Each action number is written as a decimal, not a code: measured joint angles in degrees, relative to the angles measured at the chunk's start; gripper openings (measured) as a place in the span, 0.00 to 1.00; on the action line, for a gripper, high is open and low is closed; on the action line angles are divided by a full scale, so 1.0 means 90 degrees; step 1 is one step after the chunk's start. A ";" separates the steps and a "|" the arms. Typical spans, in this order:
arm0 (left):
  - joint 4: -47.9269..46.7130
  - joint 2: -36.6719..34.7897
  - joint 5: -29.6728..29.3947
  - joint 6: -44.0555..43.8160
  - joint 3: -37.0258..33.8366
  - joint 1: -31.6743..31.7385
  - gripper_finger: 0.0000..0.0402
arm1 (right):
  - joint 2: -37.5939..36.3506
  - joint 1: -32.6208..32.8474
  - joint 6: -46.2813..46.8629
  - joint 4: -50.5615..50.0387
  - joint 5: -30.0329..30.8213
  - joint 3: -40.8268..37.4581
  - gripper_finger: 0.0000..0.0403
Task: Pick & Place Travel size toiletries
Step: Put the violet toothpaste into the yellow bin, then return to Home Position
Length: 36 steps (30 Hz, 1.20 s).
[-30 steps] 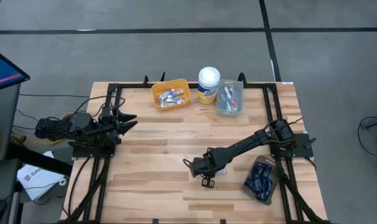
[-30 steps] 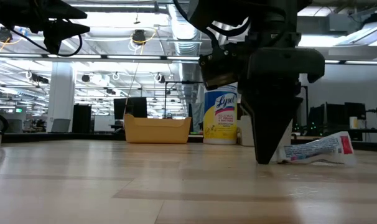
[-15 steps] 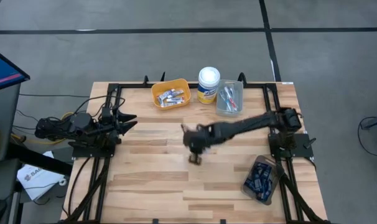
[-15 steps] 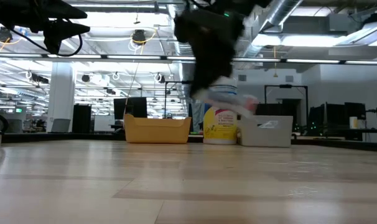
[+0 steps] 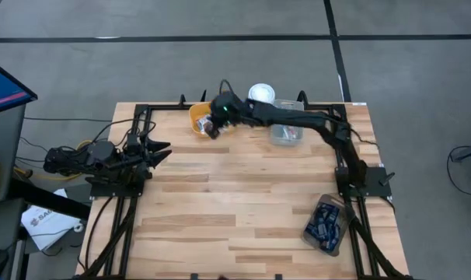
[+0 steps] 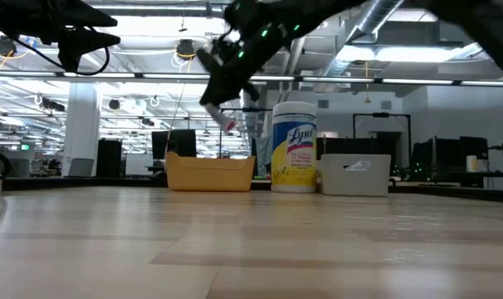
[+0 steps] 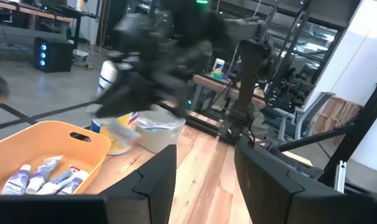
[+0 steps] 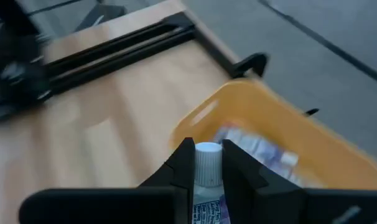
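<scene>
From my overhead feed I see the right pincer (image 5: pixel 214 129) stretched far across the worktop (image 5: pixel 220 210) to about 12 o'clock, hanging over the near lip of the orange bin (image 5: pixel 198 111). On the right wrist feed its two fingers (image 8: pixel 183 163) are pinching a small white-capped tube (image 8: pixel 208 167), cap pointing forward toward the bin's rim, and more white-and-blue tubes (image 8: pixel 257 149) lie inside the bin beyond it. In the level view the pincer sits above the bin (image 6: pixel 210 172), well clear of its top edge, with a reddish tip of the held tube (image 6: pixel 230 125) showing below the fingers, though that picture is smeared and I take the colour with some caution. Just beside the bin toward 1 o'clock stands the yellow canister with a white lid (image 5: pixel 259 94), and next to it a clear container (image 5: pixel 285 134) holding a few more toiletries. A second clear tray of dark navy packets (image 5: pixel 326 223) sits near 4 o'clock by the right arm's base. The left pincer (image 5: pixel 159 150) waits at 9 o'clock, raised off the worktop, its fingers (image 7: pixel 152 180) spread apart.
</scene>
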 joint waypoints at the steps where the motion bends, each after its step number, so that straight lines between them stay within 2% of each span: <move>1: -0.0004 0.0000 -0.0005 0.0002 0.0000 0.0000 0.40 | 0.0236 -0.0085 0.0000 -0.0009 0.0000 0.0284 0.10; 9: -0.0003 0.0000 -0.0002 -0.0004 0.0000 0.0000 0.40 | 0.1700 -0.0551 0.0209 -0.1120 -0.0007 0.2558 0.13; 12: -0.0003 0.0000 0.0003 -0.0018 0.0000 -0.0001 0.40 | 0.1990 -0.0611 0.0221 -0.1514 -0.0005 0.3157 0.27; 16: -0.0003 0.0000 0.0001 -0.0017 0.0000 -0.0001 0.40 | 0.1917 -0.0666 0.0287 -0.1495 -0.0029 0.3000 0.52; 19: -0.0004 0.0000 -0.0020 -0.0017 0.0000 0.0000 0.40 | 0.1817 -0.0660 0.0287 -0.1513 -0.0038 0.3005 0.65; 23: -0.0002 0.0000 -0.0070 -0.0012 0.0000 0.0000 0.40 | 0.1247 -0.0686 0.0006 -0.1597 -0.0214 0.2995 0.72; 28: -0.0002 0.0000 -0.0080 -0.0002 0.0000 -0.0002 0.40 | 0.0009 -0.0643 -0.0873 -0.1780 -0.0569 0.3017 0.69; 32: -0.0002 0.0000 -0.0080 0.0000 0.0000 0.0000 0.40 | -0.0990 -0.0642 -0.1528 -0.2378 -0.0953 0.3014 0.68; 36: 0.0000 0.0000 -0.0082 0.0000 0.0000 0.0000 0.40 | -0.2053 -0.0709 -0.1865 -0.3530 -0.1206 0.3017 0.68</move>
